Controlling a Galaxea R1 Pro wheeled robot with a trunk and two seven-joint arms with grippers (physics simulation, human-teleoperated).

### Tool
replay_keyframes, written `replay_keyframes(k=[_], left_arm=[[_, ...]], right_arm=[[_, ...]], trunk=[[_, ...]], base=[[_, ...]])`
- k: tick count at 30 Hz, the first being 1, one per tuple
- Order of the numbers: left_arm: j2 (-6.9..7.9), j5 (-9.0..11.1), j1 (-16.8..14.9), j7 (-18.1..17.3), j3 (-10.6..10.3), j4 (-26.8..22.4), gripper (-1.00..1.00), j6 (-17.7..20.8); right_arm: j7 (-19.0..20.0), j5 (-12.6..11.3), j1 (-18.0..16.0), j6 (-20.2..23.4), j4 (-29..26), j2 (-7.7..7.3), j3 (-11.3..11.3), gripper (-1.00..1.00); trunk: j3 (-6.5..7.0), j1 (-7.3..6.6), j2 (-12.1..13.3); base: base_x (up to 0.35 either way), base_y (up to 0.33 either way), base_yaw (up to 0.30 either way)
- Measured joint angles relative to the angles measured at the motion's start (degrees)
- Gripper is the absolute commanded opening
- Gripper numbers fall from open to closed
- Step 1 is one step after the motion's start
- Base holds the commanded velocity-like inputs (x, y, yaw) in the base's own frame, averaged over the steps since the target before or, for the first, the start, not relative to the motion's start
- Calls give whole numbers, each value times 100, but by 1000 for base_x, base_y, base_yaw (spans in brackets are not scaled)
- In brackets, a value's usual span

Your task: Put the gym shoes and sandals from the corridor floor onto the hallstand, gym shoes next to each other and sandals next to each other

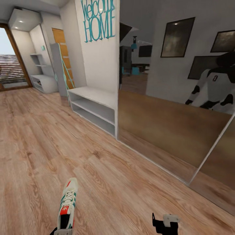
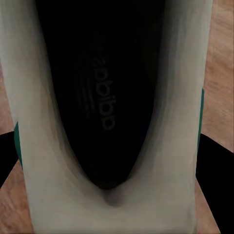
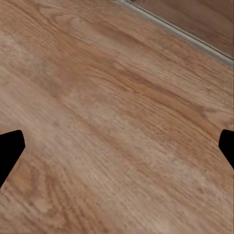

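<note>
We look down a corridor with a wood floor (image 1: 39,137). Low in the head view, our left pincer (image 1: 62,232) grasps a white gym shoe (image 1: 67,202) by its heel, toe pointing ahead – the left wrist view looks straight into its dark opening (image 2: 105,97). Our right pincer (image 1: 165,223) hangs released over bare planks, fingers (image 3: 9,151) wide apart. Ahead stands the grey rack (image 1: 94,109), beside a mirrored wall (image 1: 176,107) – well apart from the shoe.

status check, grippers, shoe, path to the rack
Left gripper shut on white lace-up gym shoe. Right gripper open, jaws wide over the wood-grain floor. Light-grey hallstand ahead by the wall; nothing between.
</note>
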Motion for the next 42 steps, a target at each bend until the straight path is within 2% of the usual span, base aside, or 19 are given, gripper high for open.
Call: replay_keyframes(k=[21,31,42], left_arm=[[0,-2,1,0,1,-1,-100,5],[-1,-1,0,0,3,0,-100,2],[1,-1,1,0,2,-1,-100,2]], right_arm=[[0,0,-1,-3,2,2,0,100],[0,-5,0,-2,1,-2,0,100],[0,-9,-1,-3,2,3,0,100]], trunk=[[0,1,0],[0,-1,0],[0,-1,0]], base=[[38,18,284],[304,45,56],[335,10,238]])
